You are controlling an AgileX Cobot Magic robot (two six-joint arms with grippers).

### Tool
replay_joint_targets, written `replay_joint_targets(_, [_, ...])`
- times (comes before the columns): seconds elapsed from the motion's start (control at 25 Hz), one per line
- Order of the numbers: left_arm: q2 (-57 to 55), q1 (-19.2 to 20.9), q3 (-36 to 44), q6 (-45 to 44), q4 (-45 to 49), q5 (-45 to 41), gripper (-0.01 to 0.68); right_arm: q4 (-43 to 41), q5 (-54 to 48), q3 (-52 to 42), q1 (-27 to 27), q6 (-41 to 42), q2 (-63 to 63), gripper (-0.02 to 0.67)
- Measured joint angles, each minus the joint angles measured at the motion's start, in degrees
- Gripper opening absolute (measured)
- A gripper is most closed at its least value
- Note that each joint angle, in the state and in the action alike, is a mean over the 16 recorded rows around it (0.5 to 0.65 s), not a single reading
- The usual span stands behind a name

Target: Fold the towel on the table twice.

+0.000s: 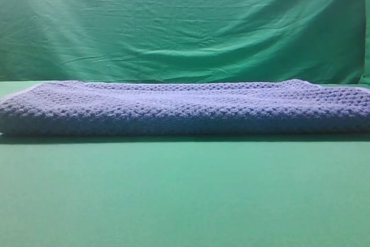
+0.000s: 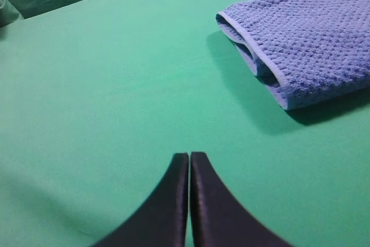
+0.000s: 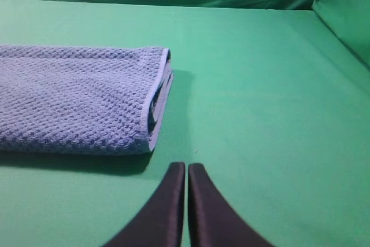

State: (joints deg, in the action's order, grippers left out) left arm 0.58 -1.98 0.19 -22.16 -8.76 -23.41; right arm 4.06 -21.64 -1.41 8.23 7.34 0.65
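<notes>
The blue-grey waffle-weave towel [image 1: 185, 108] lies folded in a long flat band across the green table [image 1: 185, 195]. Its layered left end with the pale hem shows in the left wrist view [image 2: 300, 44], and its layered right end shows in the right wrist view [image 3: 75, 99]. My left gripper [image 2: 189, 160] is shut and empty, off the towel's left end over bare table. My right gripper [image 3: 186, 169] is shut and empty, just off the towel's right end near its front corner. Neither gripper shows in the exterior high view.
A wrinkled green backdrop cloth [image 1: 185, 21] hangs behind the table. It also rises at the right edge in the right wrist view [image 3: 347, 10]. Bare table stretches in front of the towel.
</notes>
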Motion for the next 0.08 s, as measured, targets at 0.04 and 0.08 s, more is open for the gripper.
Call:
replay_joint_targets(0.04, [0.0,0.0,0.0,0.0,0.0,0.0,0.0,0.0,0.0,0.0,0.0,0.0,0.0,0.0])
replay_joint_targets(0.08, [0.0,0.0,0.0,0.0,0.0,0.0,0.0,0.0,0.0,0.0,0.0,0.0,0.0,0.0])
